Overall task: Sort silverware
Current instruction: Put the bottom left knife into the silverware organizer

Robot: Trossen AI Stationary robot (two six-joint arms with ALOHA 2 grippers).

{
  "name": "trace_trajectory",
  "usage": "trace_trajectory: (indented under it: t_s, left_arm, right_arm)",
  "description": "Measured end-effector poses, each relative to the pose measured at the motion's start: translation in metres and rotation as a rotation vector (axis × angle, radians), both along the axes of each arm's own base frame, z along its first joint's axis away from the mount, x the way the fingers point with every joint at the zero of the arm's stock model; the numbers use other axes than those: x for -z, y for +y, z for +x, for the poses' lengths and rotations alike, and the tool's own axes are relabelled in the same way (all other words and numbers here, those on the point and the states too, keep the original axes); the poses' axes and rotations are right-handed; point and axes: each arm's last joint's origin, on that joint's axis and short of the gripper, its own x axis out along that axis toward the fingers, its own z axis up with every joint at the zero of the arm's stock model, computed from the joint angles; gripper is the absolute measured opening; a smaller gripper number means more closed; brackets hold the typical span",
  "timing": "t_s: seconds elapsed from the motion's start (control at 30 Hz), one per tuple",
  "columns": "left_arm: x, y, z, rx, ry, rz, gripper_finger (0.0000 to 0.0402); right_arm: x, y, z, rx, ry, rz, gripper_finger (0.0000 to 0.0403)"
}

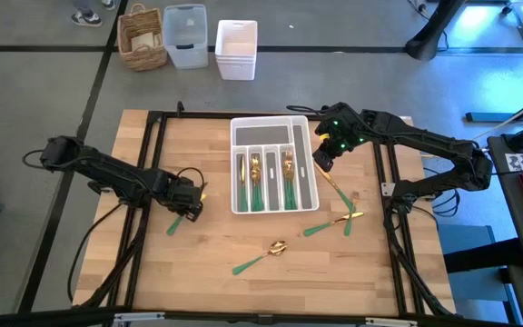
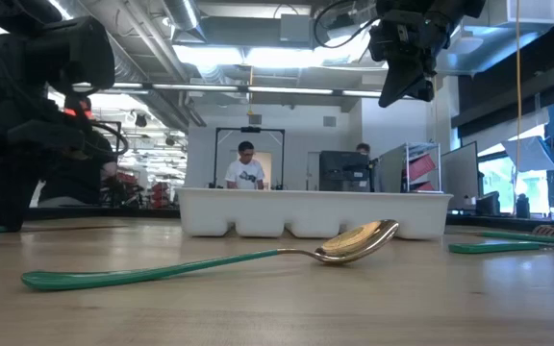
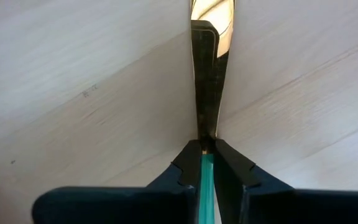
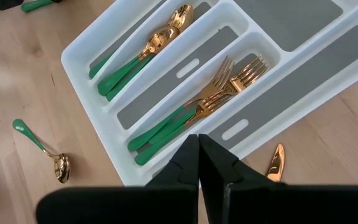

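Note:
The silverware has gold heads and green handles. Several pieces lie in the slots of the white tray: spoons in one slot, forks in another. Loose pieces rest flat on the table: a spoon, also seen at the spoon, two crossed pieces and a gold blade beside the tray. My left gripper is shut on one piece at the table's left. My right gripper is shut and empty, raised over the tray's right edge. My left gripper pinches one piece of silverware between its two fingers, on the green handle just behind the gold head. The fingers point straight down at the piece, and the head sticks out ahead of them. The handle's free end trails toward the near-left, low over the table.
Behind the table's far edge stand a wicker basket, a clear bin and a white bin. A black frame runs around the tabletop. People show in the room beyond the table.

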Motion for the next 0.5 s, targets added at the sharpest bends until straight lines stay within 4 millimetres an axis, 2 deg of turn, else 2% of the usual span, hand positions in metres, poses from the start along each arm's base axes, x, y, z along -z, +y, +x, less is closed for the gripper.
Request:
trace_trajectory:
  t_s: [0.3,0.5]
  left_arm:
    - [-0.016,0.0,-0.003,0.003,-0.142,-0.022,0.0026]
    - [-0.036,0.003,-0.003,-0.033,-0.343,-0.058,0.0027]
  right_arm:
    - [0.0,0.0,0.0,0.0,0.001,0.0,0.0005]
    - [0.0,0.0,0.0,0.0,0.001,0.0,0.0005]
